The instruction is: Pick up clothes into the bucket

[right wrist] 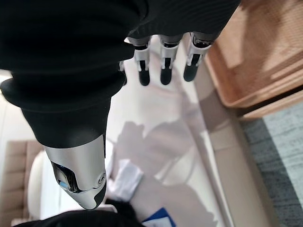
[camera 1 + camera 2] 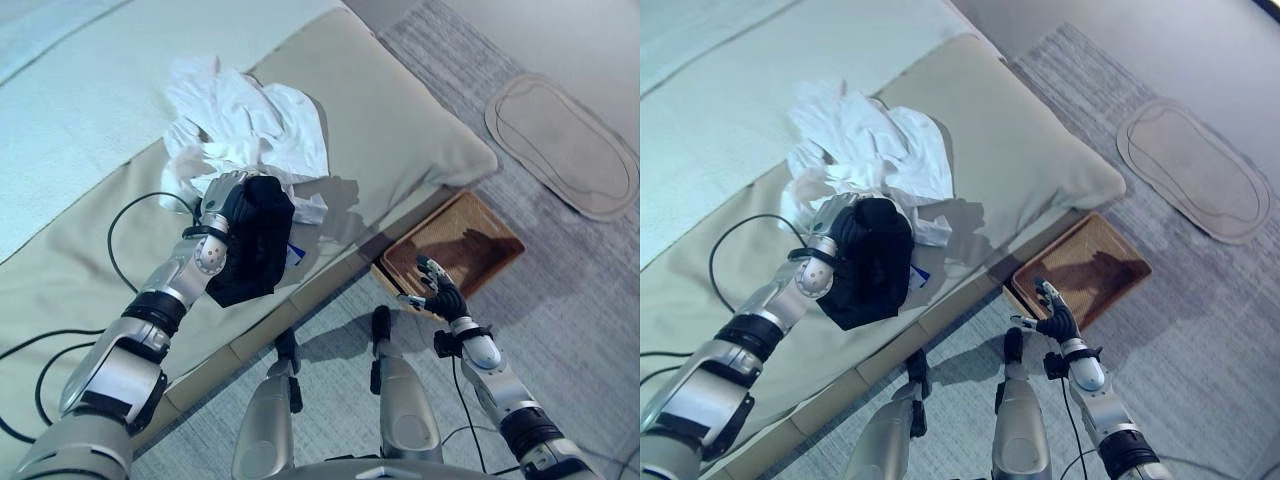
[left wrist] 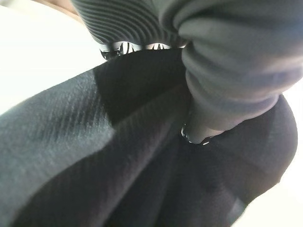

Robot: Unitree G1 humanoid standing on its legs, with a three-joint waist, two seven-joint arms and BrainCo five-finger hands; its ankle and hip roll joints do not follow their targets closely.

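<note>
My left hand (image 2: 228, 203) is opening on a black garment (image 2: 256, 252), held just above the beige bed cover (image 2: 400, 120); the dark cloth (image 3: 142, 170) hangs below the hand in the left wrist view. A pile of white clothes (image 2: 250, 125) lies on the bed right behind that hand. The brown woven basket (image 2: 455, 245) stands on the floor against the bed's edge. My right hand (image 2: 440, 290) hovers open over the near side of the basket, its fingers (image 1: 163, 66) straight and holding nothing.
A beige oval mat (image 2: 565, 145) lies on the grey carpet at the far right. A black cable (image 2: 120, 235) runs across the bed cover to the left of my left arm. Open carpet (image 2: 580, 330) lies right of the basket.
</note>
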